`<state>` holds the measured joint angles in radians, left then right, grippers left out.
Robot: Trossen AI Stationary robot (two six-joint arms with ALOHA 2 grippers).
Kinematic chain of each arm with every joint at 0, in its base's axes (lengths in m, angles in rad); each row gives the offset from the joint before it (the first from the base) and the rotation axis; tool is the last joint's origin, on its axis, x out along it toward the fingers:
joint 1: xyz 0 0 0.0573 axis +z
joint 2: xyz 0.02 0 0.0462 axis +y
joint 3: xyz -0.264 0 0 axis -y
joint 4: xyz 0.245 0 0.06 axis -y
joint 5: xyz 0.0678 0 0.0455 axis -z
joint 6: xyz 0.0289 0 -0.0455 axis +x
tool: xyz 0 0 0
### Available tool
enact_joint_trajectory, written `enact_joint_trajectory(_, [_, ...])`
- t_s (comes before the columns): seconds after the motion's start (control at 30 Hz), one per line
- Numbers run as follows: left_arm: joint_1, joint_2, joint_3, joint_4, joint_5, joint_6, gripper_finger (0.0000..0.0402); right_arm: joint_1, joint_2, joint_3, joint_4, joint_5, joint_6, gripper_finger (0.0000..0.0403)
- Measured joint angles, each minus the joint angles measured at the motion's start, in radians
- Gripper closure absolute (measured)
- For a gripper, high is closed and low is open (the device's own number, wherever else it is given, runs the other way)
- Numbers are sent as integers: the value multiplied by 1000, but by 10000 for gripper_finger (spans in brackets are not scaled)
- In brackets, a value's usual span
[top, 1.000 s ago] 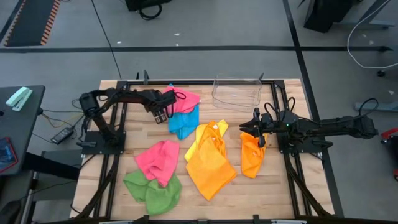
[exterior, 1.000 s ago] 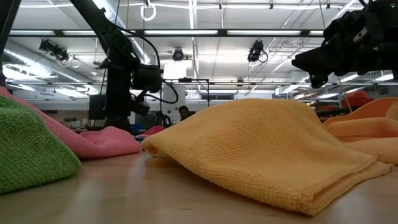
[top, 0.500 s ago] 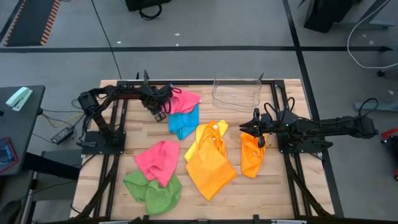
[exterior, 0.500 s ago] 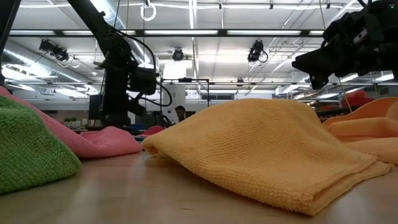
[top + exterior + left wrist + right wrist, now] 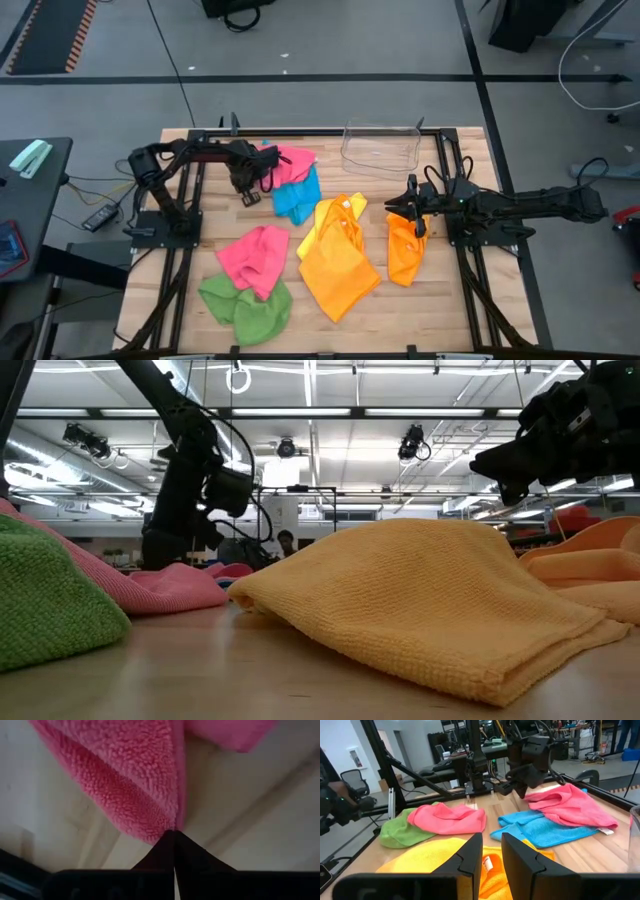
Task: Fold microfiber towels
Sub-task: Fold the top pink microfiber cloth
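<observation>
Left gripper (image 5: 174, 836) pressed together, pinching corner of pink towel (image 5: 131, 780) straight ahead; you likely hold corner to drag it flat. Right gripper (image 5: 413, 213) above orange towel (image 5: 405, 250); cannot tell grip. Blue towel (image 5: 295, 198) beside pink.
</observation>
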<state>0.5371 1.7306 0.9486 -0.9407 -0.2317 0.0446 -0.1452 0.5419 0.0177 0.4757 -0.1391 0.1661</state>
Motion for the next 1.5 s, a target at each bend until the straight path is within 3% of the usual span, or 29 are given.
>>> enact_joint_trajectory(0.33, [-153, -1, 165, -261, 31, -90, 396, 0, 1, 0, -42, 0, -6, 322])
enact_joint_trajectory(0.47, [-197, -3, 192, -265, -6, -116, 387, 0, 1, 0, -29, 0, -10, 322])
enact_joint_trajectory(0.57, [-219, -3, 170, -252, -87, -66, 370, 7, 1, 0, -30, 0, -5, 322])
enact_joint_trajectory(0.73, [-266, -1, 80, -229, -261, 166, 324, 45, 1, 0, -30, 14, -15, 322])
enact_joint_trajectory(0.93, [-289, 0, -41, -128, -391, 424, 269, 72, 1, 0, -21, 60, -43, 322])
enact_joint_trajectory(1.17, [-289, 0, -116, 40, -471, 503, 229, 72, 1, 0, -21, 61, -39, 322])
enact_joint_trajectory(1.5, [-287, -1, -184, 142, -482, 571, 208, 72, 1, 0, -21, 60, -37, 322])
